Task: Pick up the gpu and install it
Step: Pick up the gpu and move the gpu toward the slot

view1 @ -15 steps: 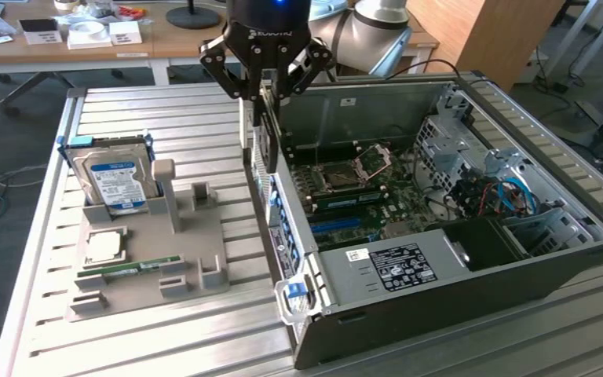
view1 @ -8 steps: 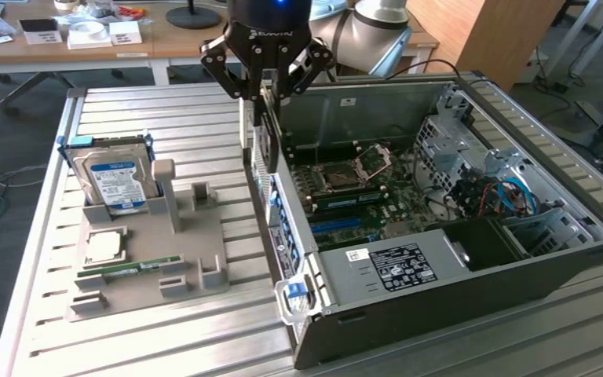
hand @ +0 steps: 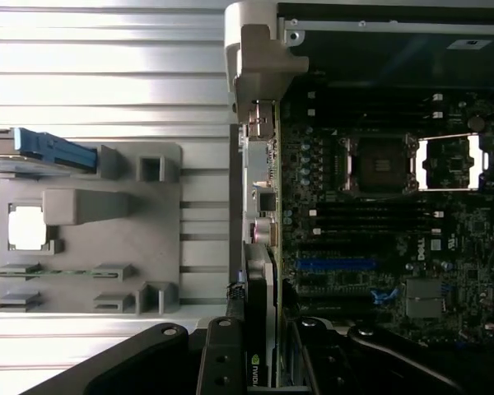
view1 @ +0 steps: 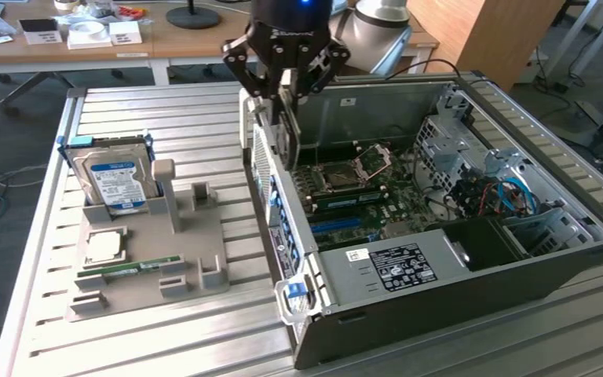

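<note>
The jaws are partly closed, clamping the gpu by its upper edge. The gripper holds the card edge-on and hanging straight down. In the wrist view a finger presses each side of the card, and a green logo shows on its edge near the gripper.

The card hangs at the computer case's perforated rear wall, on the exterior view's left side of the case. That wall and the port block lie directly under it. Whether its lower edge touches anything I cannot tell.

The case lies open on its side. Inside are the motherboard, an opened processor socket, a blue slot just beside the card's line, blue cables and a box with a black label.

Well apart, on the slatted metal table, sits a gray fixture. It holds an upright hard drive, a flat processor chip and a green memory stick. The exterior view shows the drive's blue label, while the wrist view sees the drive edge-on.
</note>
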Controlling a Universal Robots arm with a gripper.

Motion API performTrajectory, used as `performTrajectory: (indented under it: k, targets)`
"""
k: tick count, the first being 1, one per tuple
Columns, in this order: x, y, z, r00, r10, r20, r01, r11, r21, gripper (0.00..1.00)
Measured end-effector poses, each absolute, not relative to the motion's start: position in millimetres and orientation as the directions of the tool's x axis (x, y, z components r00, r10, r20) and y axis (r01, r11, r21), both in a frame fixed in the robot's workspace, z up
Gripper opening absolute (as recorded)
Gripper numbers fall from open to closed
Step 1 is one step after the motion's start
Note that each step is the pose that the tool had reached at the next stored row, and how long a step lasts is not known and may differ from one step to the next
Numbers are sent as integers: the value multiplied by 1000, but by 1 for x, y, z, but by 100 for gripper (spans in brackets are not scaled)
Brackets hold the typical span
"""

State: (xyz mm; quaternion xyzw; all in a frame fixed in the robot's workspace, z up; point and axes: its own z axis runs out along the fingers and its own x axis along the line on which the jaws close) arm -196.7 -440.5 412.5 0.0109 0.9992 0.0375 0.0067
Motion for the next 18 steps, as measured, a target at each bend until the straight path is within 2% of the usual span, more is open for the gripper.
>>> performTrajectory:
  k: [18]
  targets:
    - [-119,-441,412,-1000,20,-12,19,997,78,27]
